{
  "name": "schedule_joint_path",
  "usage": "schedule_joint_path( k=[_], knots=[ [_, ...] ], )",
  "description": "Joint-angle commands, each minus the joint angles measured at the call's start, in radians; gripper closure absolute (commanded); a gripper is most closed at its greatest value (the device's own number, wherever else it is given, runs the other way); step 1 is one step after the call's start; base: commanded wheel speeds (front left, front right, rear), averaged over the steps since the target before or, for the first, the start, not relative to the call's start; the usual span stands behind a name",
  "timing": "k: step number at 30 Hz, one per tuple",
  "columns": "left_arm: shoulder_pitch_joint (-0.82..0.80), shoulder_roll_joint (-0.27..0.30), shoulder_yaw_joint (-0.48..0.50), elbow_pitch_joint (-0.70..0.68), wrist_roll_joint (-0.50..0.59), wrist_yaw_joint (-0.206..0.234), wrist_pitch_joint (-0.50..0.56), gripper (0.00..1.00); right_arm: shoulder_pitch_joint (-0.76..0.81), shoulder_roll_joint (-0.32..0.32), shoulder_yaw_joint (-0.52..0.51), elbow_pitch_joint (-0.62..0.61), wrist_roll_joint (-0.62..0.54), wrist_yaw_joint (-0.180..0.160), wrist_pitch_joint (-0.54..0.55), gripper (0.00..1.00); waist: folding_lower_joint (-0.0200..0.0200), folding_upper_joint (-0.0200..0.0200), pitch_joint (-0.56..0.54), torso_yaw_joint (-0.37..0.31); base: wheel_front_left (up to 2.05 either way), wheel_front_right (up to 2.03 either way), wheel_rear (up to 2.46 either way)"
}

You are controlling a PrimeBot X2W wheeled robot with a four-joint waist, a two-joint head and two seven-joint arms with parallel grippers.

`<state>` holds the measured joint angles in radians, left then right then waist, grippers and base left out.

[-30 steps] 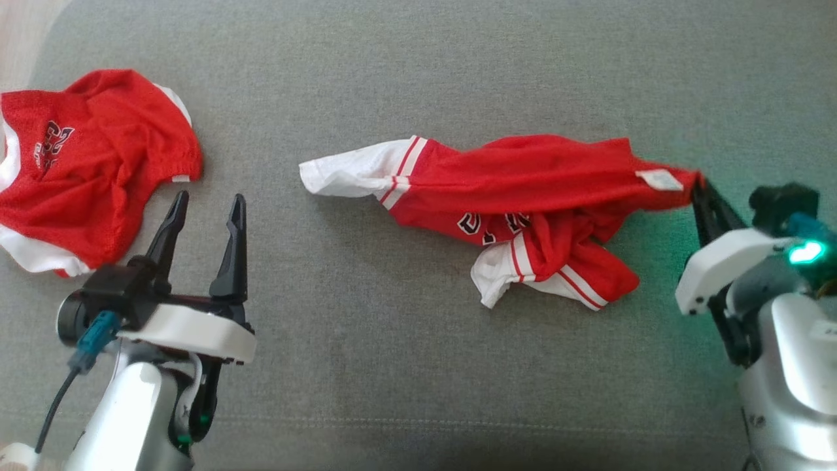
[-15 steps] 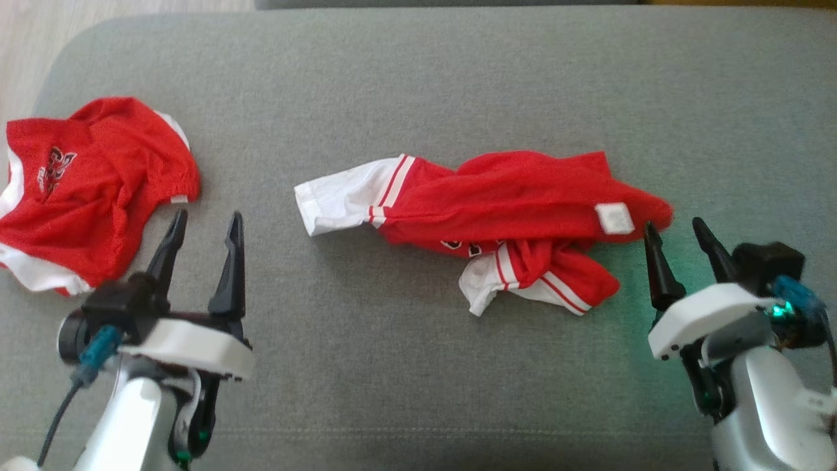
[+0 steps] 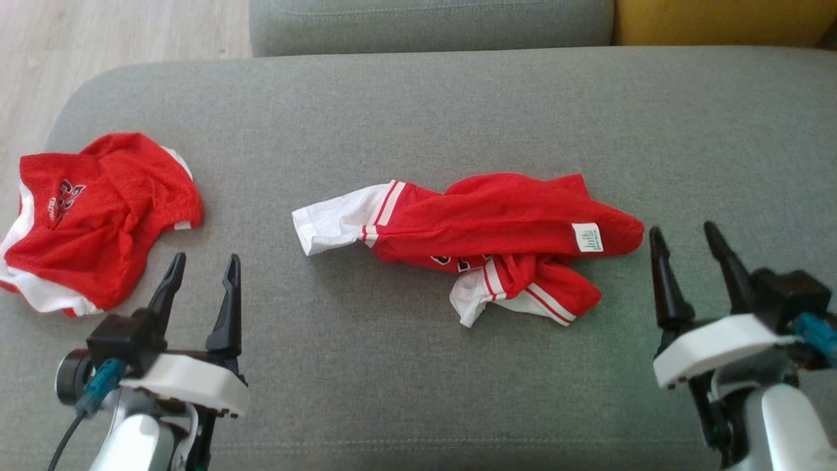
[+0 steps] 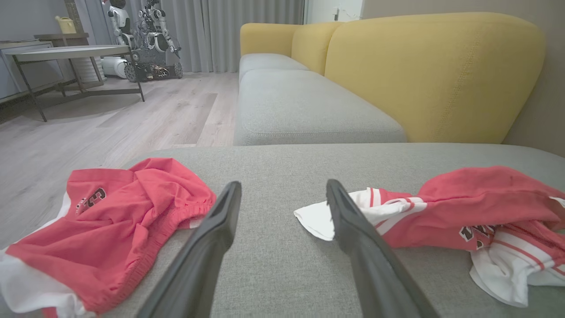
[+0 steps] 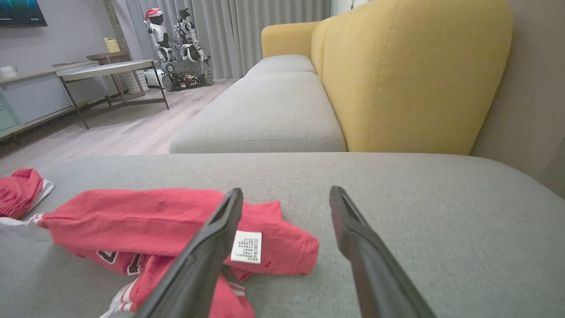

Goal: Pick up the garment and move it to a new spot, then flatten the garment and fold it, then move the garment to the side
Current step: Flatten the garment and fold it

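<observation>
The garment (image 3: 484, 232), a red jersey with white striped sleeves and a white label, lies crumpled and stretched sideways in the middle of the grey cushion (image 3: 418, 118). It also shows in the left wrist view (image 4: 468, 212) and the right wrist view (image 5: 145, 221). My right gripper (image 3: 683, 239) stands open just right of the garment's red end, apart from it, holding nothing. My left gripper (image 3: 203, 268) is open at the lower left, empty, well left of the white sleeve (image 3: 330, 222).
A second red garment (image 3: 98, 212) lies bunched at the cushion's left edge, just beyond my left fingertips. A yellow sofa back (image 5: 410, 75) and another grey seat (image 4: 300, 106) stand behind. Wooden floor (image 3: 124, 33) lies off the left edge.
My right gripper has let go of the garment's red end and drawn back, open. The garment has slackened onto the cushion. The head camera has tilted up, showing more of the far side.
</observation>
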<state>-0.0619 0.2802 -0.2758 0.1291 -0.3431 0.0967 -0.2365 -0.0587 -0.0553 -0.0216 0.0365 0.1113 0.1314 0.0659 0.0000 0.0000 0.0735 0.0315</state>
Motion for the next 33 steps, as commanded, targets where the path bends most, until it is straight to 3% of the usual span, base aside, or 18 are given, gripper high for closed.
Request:
schedule_joint_path(
  k=[1,16,22,33],
  knots=[
    [-0.031,0.030,0.040,-0.043,0.009,0.005,0.006,0.00,-0.006,0.002,0.031,-0.055,-0.006,-0.001,0.013,0.00,0.0000,0.0000,-0.003,0.001,0.00,0.00,0.00],
    [-0.073,0.032,0.026,-0.059,-0.008,-0.002,0.037,0.00,0.001,0.005,0.033,-0.087,0.012,-0.001,0.031,0.00,0.0000,0.0000,0.017,0.004,0.00,0.00,0.00],
    [-0.167,0.012,-0.033,-0.022,-0.028,-0.070,0.093,0.00,-0.024,0.005,0.046,-0.090,0.017,-0.001,0.035,0.00,0.0000,0.0000,0.058,-0.012,0.00,0.00,0.00],
    [-0.296,-0.064,-0.082,0.169,-0.148,-0.171,0.205,0.00,-0.057,0.005,0.057,-0.088,0.038,-0.001,0.034,0.00,0.0000,0.0000,0.144,-0.047,0.00,0.00,0.00]
  ],
)
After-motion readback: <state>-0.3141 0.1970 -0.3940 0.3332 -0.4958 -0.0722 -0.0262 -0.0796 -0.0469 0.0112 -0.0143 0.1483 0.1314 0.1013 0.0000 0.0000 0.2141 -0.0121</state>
